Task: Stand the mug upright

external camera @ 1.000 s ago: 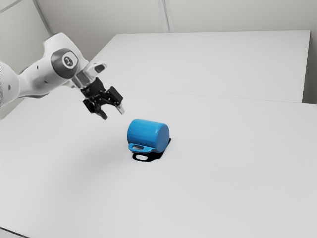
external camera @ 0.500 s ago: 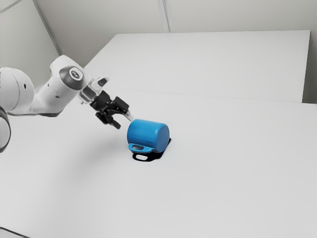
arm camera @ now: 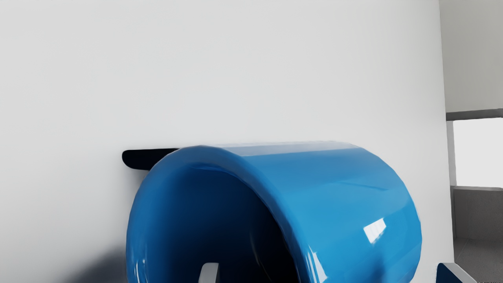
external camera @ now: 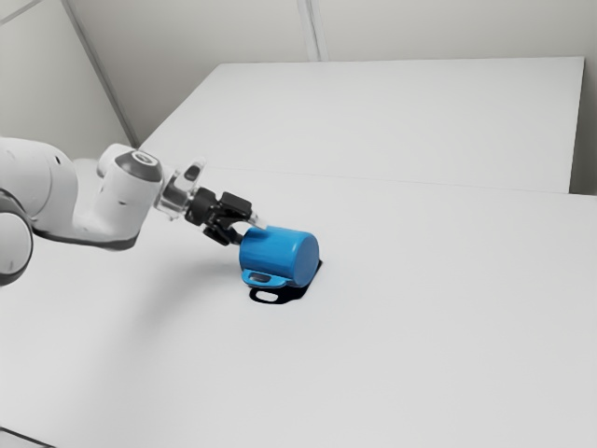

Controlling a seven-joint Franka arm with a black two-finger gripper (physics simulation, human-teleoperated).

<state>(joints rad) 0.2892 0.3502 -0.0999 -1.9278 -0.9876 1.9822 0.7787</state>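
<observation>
Spread apart, the pincer is low beside the mug, its two fingers well separated and not clamped on anything. The blue mug lies on its side on the white surface, its mouth toward the pincer and its round base toward the exterior view's right. Its handle sits low on the side facing the exterior camera, just above a black shadow on the surface.

In the wrist view, one fingertip shows against the dark mouth, while the other is outside the mug, so the mug's side wall lies between the two. Whether either fingertip touches the mug, or how far the first reaches into it, cannot be told. The white arm comes in from the exterior view's left, and a pale wall stands at the back.
</observation>
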